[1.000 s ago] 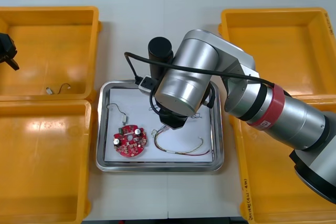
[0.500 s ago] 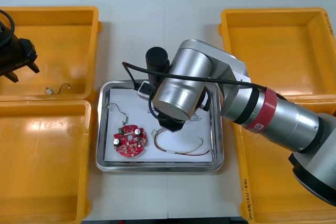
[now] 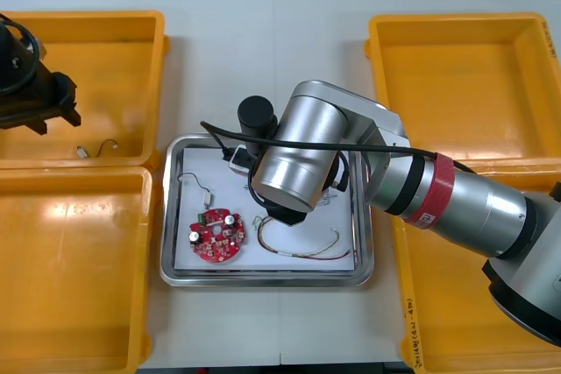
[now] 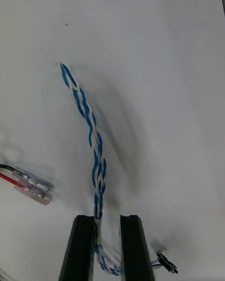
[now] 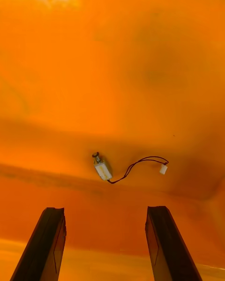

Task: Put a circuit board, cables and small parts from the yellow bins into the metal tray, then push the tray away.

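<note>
The table (image 3: 263, 41) carries yellow bins (image 3: 456, 20), two at each side, with the tray (image 3: 263, 279) between them, white inside. The right arm (image 3: 456, 203) reaches in from the right, and its wrist hangs over the tray's middle. The left gripper (image 5: 104, 210) hovers over the far left bin (image 3: 88, 17), its fingers spread wide with nothing between them. A part (image 5: 102, 168) with a thin black wire lies on the bin floor just ahead of them (close to the bin's near wall in the front view). The right gripper (image 4: 108, 218) is low over the tray's white floor. Its fingers are opening and letting go of the blue-white cable (image 4: 93, 136), which runs out ahead of the tips in a loose line and bunches behind them. The board (image 3: 217, 236) lies flat in the tray's near left. The red-yellow cable (image 3: 302, 253) curves beside it to the right, its clear-sleeved ends near the right gripper's fingers. A second part (image 3: 209, 199) with a wire lies just beyond the board
</note>
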Controlling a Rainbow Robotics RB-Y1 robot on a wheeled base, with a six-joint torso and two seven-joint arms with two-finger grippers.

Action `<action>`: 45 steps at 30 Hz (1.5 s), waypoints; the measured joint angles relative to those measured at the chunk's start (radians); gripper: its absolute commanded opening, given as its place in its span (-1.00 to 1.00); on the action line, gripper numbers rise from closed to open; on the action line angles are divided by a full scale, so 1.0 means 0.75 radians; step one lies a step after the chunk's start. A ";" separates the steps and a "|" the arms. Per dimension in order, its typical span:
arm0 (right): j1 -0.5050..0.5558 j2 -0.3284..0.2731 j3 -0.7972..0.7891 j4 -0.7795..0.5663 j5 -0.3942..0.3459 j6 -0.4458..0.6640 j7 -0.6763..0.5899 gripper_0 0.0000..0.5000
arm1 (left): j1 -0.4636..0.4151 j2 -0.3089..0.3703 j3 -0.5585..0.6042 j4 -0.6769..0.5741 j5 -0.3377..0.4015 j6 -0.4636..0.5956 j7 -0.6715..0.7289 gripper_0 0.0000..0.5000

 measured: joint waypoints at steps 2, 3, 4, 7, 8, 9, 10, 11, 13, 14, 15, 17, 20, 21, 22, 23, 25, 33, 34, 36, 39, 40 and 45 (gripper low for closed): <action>0.000 0.000 0.000 0.000 0.004 0.000 0.000 0.47 | 0.000 -0.015 0.000 0.028 -0.013 -0.026 -0.056 1.00; 0.000 0.000 0.000 0.000 0.004 0.000 0.000 0.55 | 0.000 -0.023 0.000 0.040 -0.022 -0.036 -0.065 1.00; 0.000 0.000 0.000 0.000 0.004 0.000 0.000 0.65 | 0.000 -0.029 0.000 0.047 -0.032 -0.043 -0.065 1.00; 0.000 0.000 0.000 0.000 0.007 0.000 0.000 0.82 | 0.000 -0.049 0.000 0.069 -0.062 -0.072 -0.065 1.00; 0.000 0.000 0.000 0.000 0.007 0.000 0.000 0.87 | 0.000 -0.055 0.000 0.075 -0.067 -0.082 -0.065 1.00; 0.000 0.000 0.000 0.001 0.008 0.000 0.000 0.91 | 0.000 -0.060 0.000 0.082 -0.072 -0.092 -0.065 1.00; 0.000 0.000 0.000 0.001 0.008 0.000 0.000 0.95 | 0.000 -0.066 0.000 0.089 -0.077 -0.098 -0.065 1.00; -0.001 0.000 0.000 0.001 0.008 0.000 0.000 0.96 | 0.000 -0.071 0.000 0.098 -0.081 -0.105 -0.065 1.00; -0.002 0.000 0.000 0.000 0.008 0.006 0.000 0.97 | 0.000 -0.081 0.000 0.116 -0.090 -0.116 -0.065 1.00; -0.003 0.000 -0.002 0.000 0.008 0.016 0.000 0.97 | 0.000 -0.085 0.000 0.125 -0.094 -0.121 -0.065 1.00; -0.004 0.000 -0.006 -0.001 0.004 0.040 0.000 0.98 | 0.000 -0.090 0.000 0.135 -0.100 -0.127 -0.065 1.00; -0.006 0.000 -0.022 -0.007 -0.008 0.095 0.000 0.97 | 0.000 -0.098 0.000 0.149 -0.108 -0.135 -0.065 1.00; -0.006 0.000 -0.078 -0.042 -0.031 0.187 0.000 0.98 | 0.000 -0.105 0.000 0.171 -0.119 -0.151 -0.065 1.00; -0.006 -0.001 -0.098 -0.058 -0.035 0.209 0.000 0.97 | 0.000 -0.107 0.000 0.178 -0.122 -0.157 -0.065 1.00; -0.006 -0.002 -0.120 -0.077 -0.039 0.230 0.000 0.99 | 0.000 -0.107 0.000 0.185 -0.126 -0.162 -0.065 1.00; -0.006 -0.003 -0.141 -0.096 -0.043 0.252 0.000 0.99 | 0.000 -0.108 0.000 0.192 -0.129 -0.167 -0.065 1.00; -0.006 -0.009 -0.181 -0.135 -0.056 0.295 0.000 1.00 | 0.000 -0.109 0.000 0.203 -0.133 -0.175 -0.065 1.00; -0.005 -0.081 -0.327 -0.288 -0.149 0.405 -0.001 1.00 | 0.001 -0.123 0.000 0.225 -0.150 -0.185 -0.065 1.00; -0.005 -0.096 -0.345 -0.311 -0.156 0.406 -0.001 1.00 | 0.001 -0.125 0.000 0.225 -0.151 -0.189 -0.065 1.00; 0.002 -0.129 -0.377 -0.360 -0.169 0.407 -0.003 1.00 | 0.002 -0.132 0.000 0.226 -0.153 -0.200 -0.065 1.00; 0.028 -0.182 -0.418 -0.437 -0.184 0.407 -0.008 1.00 | 0.005 -0.142 0.000 0.226 -0.156 -0.219 -0.065 1.00; 0.041 -0.201 -0.431 -0.464 -0.191 0.407 -0.012 1.00 | 0.006 -0.145 0.000 0.226 -0.157 -0.225 -0.065 1.00; 0.130 -0.301 -0.509 -0.589 -0.219 0.407 -0.042 1.00 | 0.010 -0.151 0.000 0.227 -0.160 -0.232 -0.065 1.00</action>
